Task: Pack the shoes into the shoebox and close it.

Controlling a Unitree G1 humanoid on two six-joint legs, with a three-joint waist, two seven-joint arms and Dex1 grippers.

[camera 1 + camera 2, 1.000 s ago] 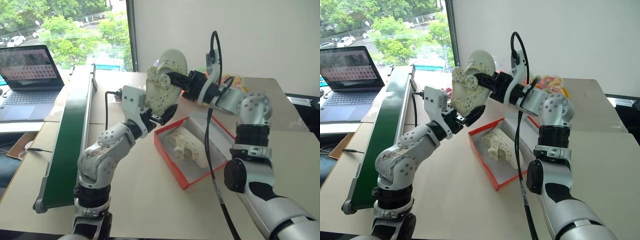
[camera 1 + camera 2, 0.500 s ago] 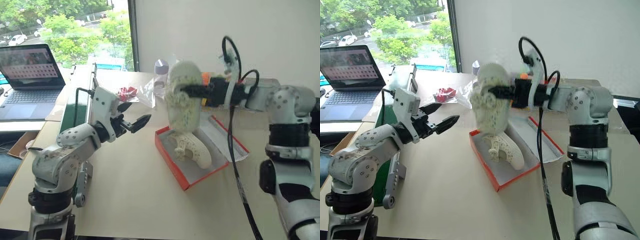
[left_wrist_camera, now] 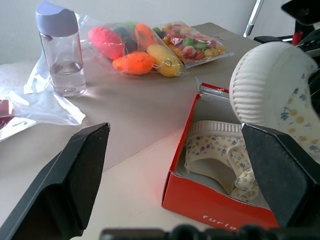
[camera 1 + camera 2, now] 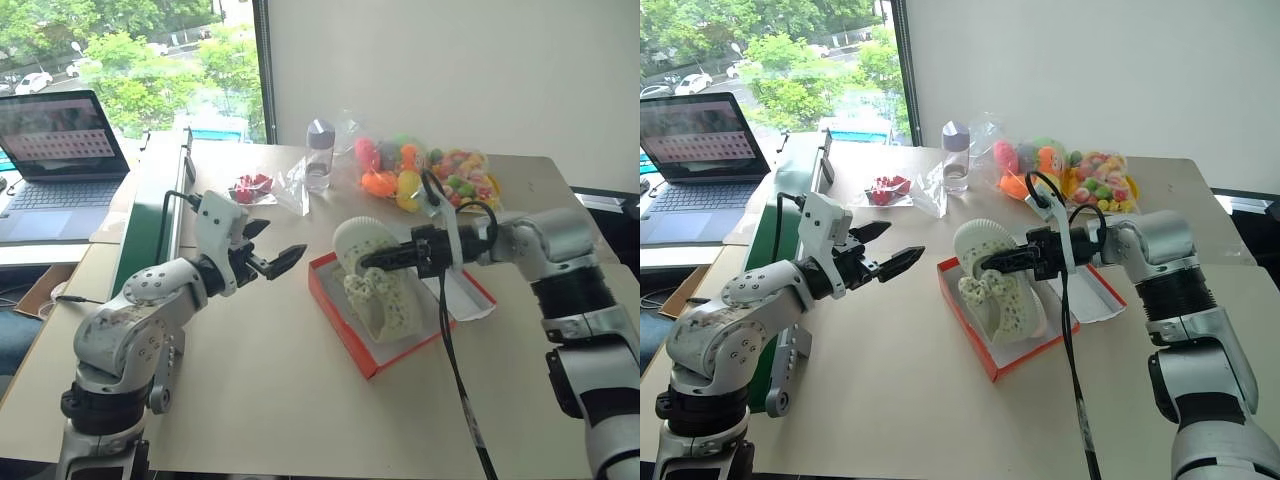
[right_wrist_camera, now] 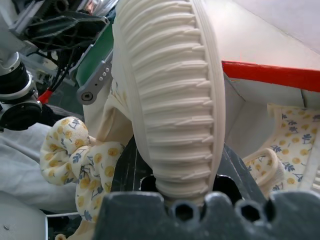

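On a tan table (image 4: 280,390) by a window, the right gripper (image 4: 368,261) is clamped on one shoe (image 4: 362,243), holding it over the open shoebox (image 4: 385,358) where the other shoe (image 4: 393,310) lies. The left gripper (image 4: 278,252), fingers spread and empty, hovers just beside the box. A bottle (image 4: 319,152) and a toy bag (image 4: 425,172) sit behind.

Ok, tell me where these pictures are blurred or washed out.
Head views: window bright, trees pale; table sharp. Left wrist view: its own fingers soft, shoebox sharp. Right wrist view: shoe sole crisp, background hazy.
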